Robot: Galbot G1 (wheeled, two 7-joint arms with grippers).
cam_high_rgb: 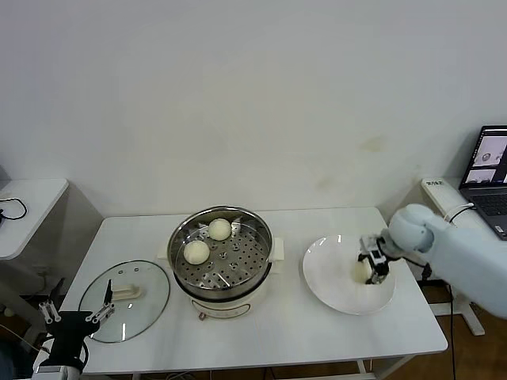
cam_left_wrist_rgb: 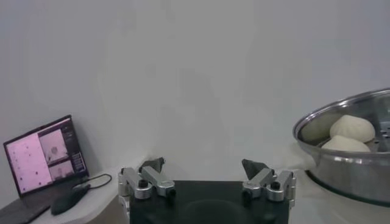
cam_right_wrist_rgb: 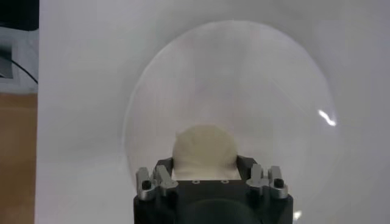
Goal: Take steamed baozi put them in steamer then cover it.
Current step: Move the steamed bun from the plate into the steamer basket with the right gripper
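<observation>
Right claw (cam_high_rgb: 373, 264) closed on baozi (cam_right_wrist_rgb: 204, 152) over plate (cam_high_rgb: 329, 293), left claw (cam_left_wrist_rgb: 206, 176) wide open, empty

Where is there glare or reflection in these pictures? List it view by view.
Head view: a highlight streaks the white plate's rim, and the steamer's steel wall shines. Right wrist view: one bright glint on the plate, by the bun at the right gripper. Left wrist view: the laptop screen glows pink.
</observation>
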